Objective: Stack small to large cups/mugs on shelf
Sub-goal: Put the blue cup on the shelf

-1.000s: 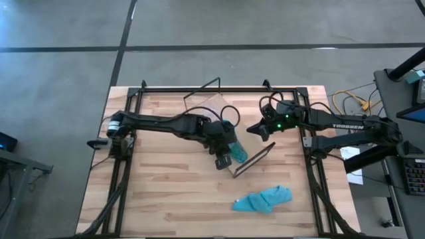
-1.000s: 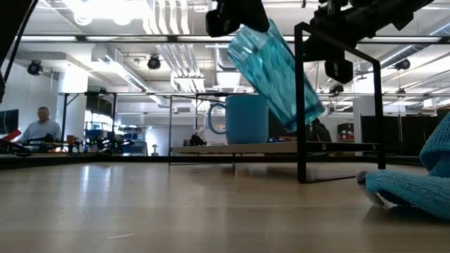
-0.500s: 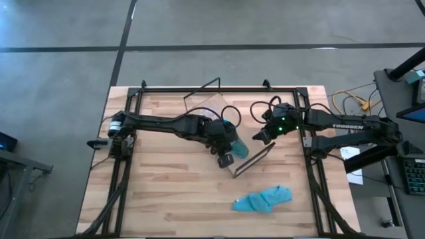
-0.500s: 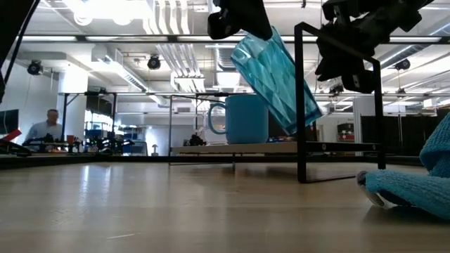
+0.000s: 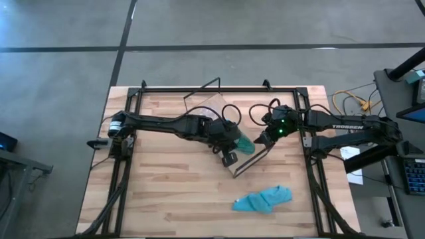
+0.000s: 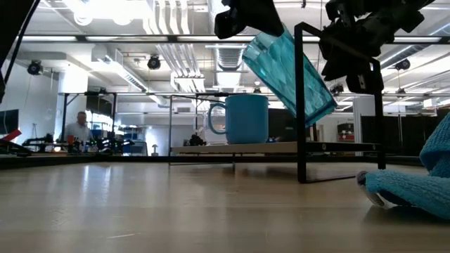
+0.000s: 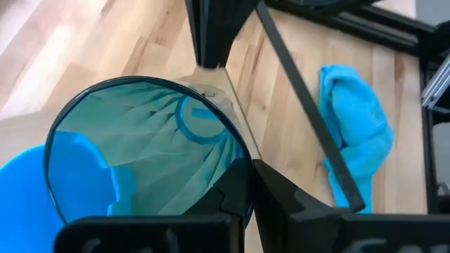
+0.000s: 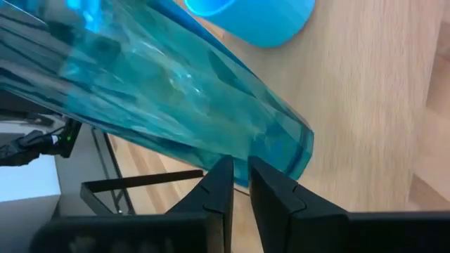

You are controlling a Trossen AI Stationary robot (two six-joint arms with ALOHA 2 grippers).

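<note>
My left gripper [image 5: 229,141] holds a translucent teal tumbler [image 6: 288,74] tilted in the air above the shelf's near end, with its mouth [image 7: 140,151] toward the gripper. The bright blue mug [image 6: 246,118] stands upright on the light-wood shelf board [image 6: 239,149]. It also shows in the right wrist view [image 8: 260,14]. My right gripper [image 5: 262,138] is shut and stands right of the tumbler, close to its base [image 8: 281,151]. The small clear glass cup is out of view. My left gripper pinches the tumbler's rim [image 7: 242,158], with one finger inside the mouth and one outside the wall. The tumbler is lifted clear and tilted, its base lower and toward the table's right. My right gripper's shut fingertips [image 8: 223,169] stand at the tumbler's wall near its base [image 8: 281,151]; I cannot tell whether they touch it.
The shelf's black wire frame end [image 6: 302,105] stands upright just in front of the tumbler. A blue cloth [image 5: 262,199] lies on the table toward the near right. Bare tabletop lies near left [image 5: 166,192].
My left gripper has turned and carried the tumbler a little toward the table's right, so its base has swung from near-right toward the right. My right gripper has come down and in toward the tumbler's base.
</note>
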